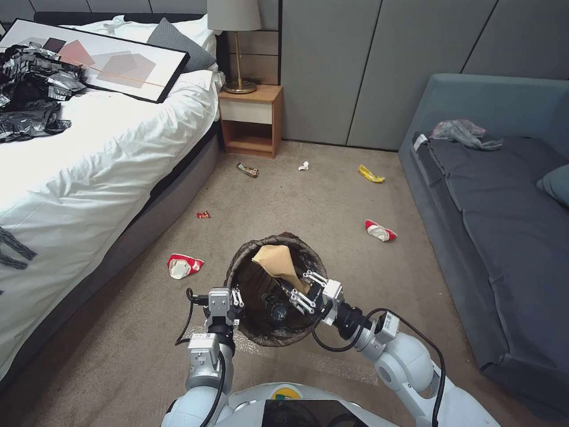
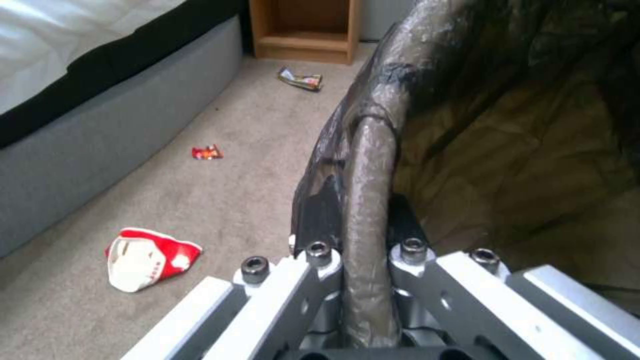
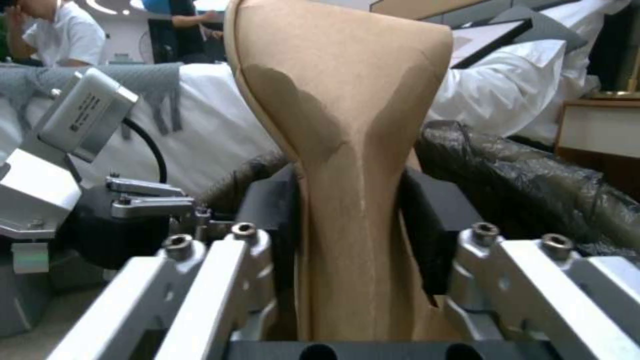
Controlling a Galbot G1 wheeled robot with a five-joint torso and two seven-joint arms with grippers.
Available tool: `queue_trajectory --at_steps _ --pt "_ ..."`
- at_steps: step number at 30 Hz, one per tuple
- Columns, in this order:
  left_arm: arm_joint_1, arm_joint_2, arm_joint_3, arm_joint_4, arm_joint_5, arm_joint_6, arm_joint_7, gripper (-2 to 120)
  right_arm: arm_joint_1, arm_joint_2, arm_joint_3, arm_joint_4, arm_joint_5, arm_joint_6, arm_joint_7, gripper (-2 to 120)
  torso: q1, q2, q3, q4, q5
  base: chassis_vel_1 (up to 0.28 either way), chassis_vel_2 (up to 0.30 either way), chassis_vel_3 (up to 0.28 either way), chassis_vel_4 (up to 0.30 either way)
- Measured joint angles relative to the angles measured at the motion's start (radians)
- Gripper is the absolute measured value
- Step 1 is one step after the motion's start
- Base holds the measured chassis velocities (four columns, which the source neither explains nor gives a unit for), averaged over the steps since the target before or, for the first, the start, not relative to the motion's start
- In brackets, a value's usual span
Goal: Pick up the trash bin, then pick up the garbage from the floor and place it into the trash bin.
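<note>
Nearest to you, the left gripper [image 1: 236, 298] pinches the near left rim of the small round trash bin [image 1: 244, 270], its fingers [image 2: 319, 272] closed on either side of the dark brown-black liner bag [image 2: 373, 165] folded over that rim. Your right gripper [image 1: 307, 290] sits over the bin's right rim, its black pads [image 3: 427, 220] pressed on the narrow neck of a creased tan paper bag [image 3: 347, 130], which flares wide above the jaws and pokes up out of the bin's mouth. Inside the bin you see a clear bottle [image 1: 275, 308] lying against the dark liner.

On the beige carpet, just left of the bin, lies a crumpled red-and-white wrapper [image 1: 182, 265]; a second red-and-white wrapper [image 1: 379, 230] lies to the right, near the grey sofa [image 1: 504, 237]. Farther out, beside the white-sheeted bed [image 1: 89, 172], is a small red scrap [image 1: 203, 214]. Beyond these, near the wooden nightstand [image 1: 250, 118], lie a dark snack wrapper [image 1: 248, 170], a white tissue wad [image 1: 303, 166] and a yellow snack packet [image 1: 370, 174], well apart from one another.
</note>
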Motion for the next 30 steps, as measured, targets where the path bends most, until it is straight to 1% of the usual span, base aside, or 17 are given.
queue_trajectory --at_steps 2,3,4,7,8,9,12,13,17,19,26,29,30 --pt "0.000 0.000 0.000 0.000 0.000 0.000 0.000 0 0.000 0.000 0.000 -0.001 0.000 0.000 0.000 36 0.000 0.000 0.000 0.0000 0.0000 0.000 0.000 0.000 0.000" --pt "0.000 0.000 0.000 0.000 0.000 0.000 0.000 0 0.001 0.003 -0.003 -0.004 -0.003 0.000 0.001 48 0.000 0.000 0.000 0.0000 -0.0001 0.000 0.000 0.000 0.000" --pt "0.000 0.000 0.000 0.000 0.000 0.000 0.000 0 0.001 0.003 -0.003 -0.004 -0.003 0.000 0.001 48 0.000 0.000 0.000 0.0000 -0.0001 0.000 0.000 0.000 0.000" --pt "-0.002 0.000 -0.001 0.000 -0.001 0.000 0.000 0 0.003 0.009 -0.005 -0.007 -0.009 0.000 0.001 63 0.000 0.000 0.000 0.0000 0.0000 0.000 0.000 0.000 0.000" --pt "-0.003 0.000 -0.001 0.000 -0.001 0.000 0.000 0 0.003 0.009 -0.005 -0.007 -0.009 0.000 0.001 65 0.000 0.000 0.000 0.0000 0.0000 0.000 0.000 0.000 0.000" --pt "-0.003 0.000 -0.001 0.000 -0.001 0.000 0.000 0 0.003 0.009 -0.005 -0.007 -0.009 0.000 0.001 65 0.000 0.000 0.000 0.0000 0.0000 0.000 0.000 0.000 0.000" --pt "-0.007 -0.001 -0.001 0.001 -0.001 0.000 0.001 0 0.003 0.007 -0.004 -0.006 -0.011 0.000 0.001 81 0.000 0.000 0.000 0.0000 0.0000 0.000 0.000 0.000 0.000" --pt "-0.007 -0.001 -0.001 0.001 -0.001 0.000 0.001 0 0.003 0.007 -0.004 -0.006 -0.011 0.000 0.001 81 0.000 0.000 0.000 0.0000 0.0000 0.000 0.000 0.000 0.000" --pt "-0.009 -0.002 0.000 0.004 -0.002 0.000 0.001 0 -0.003 0.003 0.002 0.001 -0.011 0.001 0.001 97 0.000 0.000 0.000 -0.0001 0.0000 0.000 0.000 0.000 0.000" --pt "-0.009 -0.002 0.000 0.004 -0.002 0.000 0.001 0 -0.005 0.002 0.004 0.003 -0.010 0.002 0.001 100 0.000 0.000 0.000 0.0000 0.0000 0.000 0.000 0.000 0.000" --pt "-0.010 -0.003 0.000 0.004 -0.002 0.000 0.002 0 -0.014 0.001 0.013 0.022 -0.013 0.009 0.000 100 0.000 0.000 0.000 0.0000 0.0000 0.000 0.000 0.000 0.000" --pt "-0.011 -0.002 0.000 0.005 -0.003 0.000 0.002 0 -0.036 0.009 0.035 0.080 -0.033 0.032 0.019 100 0.000 0.000 0.000 0.0000 0.0000 0.000 0.000 0.000 0.000" --pt "-0.011 -0.002 0.000 0.005 -0.003 0.000 0.002 0 -0.036 0.009 0.035 0.080 -0.033 0.032 0.019 100 0.000 0.000 0.000 0.0000 0.0000 0.000 0.000 0.000 0.000"
